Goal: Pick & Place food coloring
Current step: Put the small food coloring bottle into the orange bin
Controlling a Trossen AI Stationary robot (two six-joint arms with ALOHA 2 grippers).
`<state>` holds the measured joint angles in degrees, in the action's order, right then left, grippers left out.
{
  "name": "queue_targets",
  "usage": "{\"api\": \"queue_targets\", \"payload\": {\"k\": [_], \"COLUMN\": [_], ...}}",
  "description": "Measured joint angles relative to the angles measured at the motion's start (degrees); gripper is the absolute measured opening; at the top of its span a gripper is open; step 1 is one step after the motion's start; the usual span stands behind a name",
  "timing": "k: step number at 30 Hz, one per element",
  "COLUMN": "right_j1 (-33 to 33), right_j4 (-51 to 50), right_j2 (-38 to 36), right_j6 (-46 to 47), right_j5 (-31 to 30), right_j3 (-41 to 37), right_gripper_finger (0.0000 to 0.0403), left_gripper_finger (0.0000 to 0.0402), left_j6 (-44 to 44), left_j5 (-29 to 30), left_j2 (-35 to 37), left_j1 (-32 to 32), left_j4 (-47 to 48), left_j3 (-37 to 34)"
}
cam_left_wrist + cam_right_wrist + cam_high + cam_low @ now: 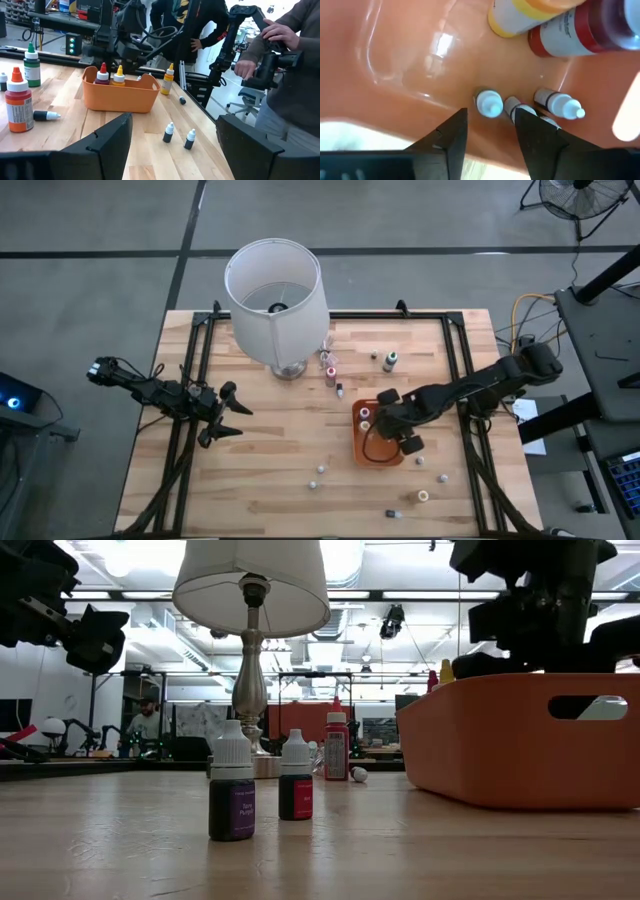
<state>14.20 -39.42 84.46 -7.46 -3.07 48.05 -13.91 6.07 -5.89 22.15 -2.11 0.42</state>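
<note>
The food coloring is many tiny bottles. Some lie scattered on the wooden table, such as a green one (390, 361) and two dark ones (232, 795) near the front. Others sit in the orange tray (361, 448): a yellow (520, 15) and a red (580, 30) larger bottle, and four white-capped small ones (559, 104). My right gripper (490, 117) points down into the tray, open; one small bottle (489, 103) stands upright on the tray floor just beyond the gap between its fingertips. My left gripper (225, 418) waits open at the table's left.
A tall lamp with a white shade (275, 290) stands at the far middle of the table, with a red bottle beside its base. A person (280, 60) stands beyond the table's right side, hands on control arms. Bare wood lies between the two arms.
</note>
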Motion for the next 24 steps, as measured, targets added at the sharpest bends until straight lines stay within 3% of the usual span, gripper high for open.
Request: {"api": "queue_targets", "payload": {"k": [17, 24], "right_j1": [0.2, 0.2], "right_j4": [-12.0, -17.0], "right_j2": [-8.4, -9.8], "right_j6": [1.8, 8.0], "right_j5": [-0.1, -0.1], "right_j3": [10.6, 17.1], "right_gripper_finger": [0.0178, 0.0198], "left_gripper_finger": [0.0259, 0.0259], "left_j6": [0.0, 0.0], "left_j5": [0.0, 0.0], "left_j2": [0.0, 0.0], "left_j1": [0.0, 0.0], "left_j4": [0.0, 0.0], "left_j3": [0.0, 0.0]}}
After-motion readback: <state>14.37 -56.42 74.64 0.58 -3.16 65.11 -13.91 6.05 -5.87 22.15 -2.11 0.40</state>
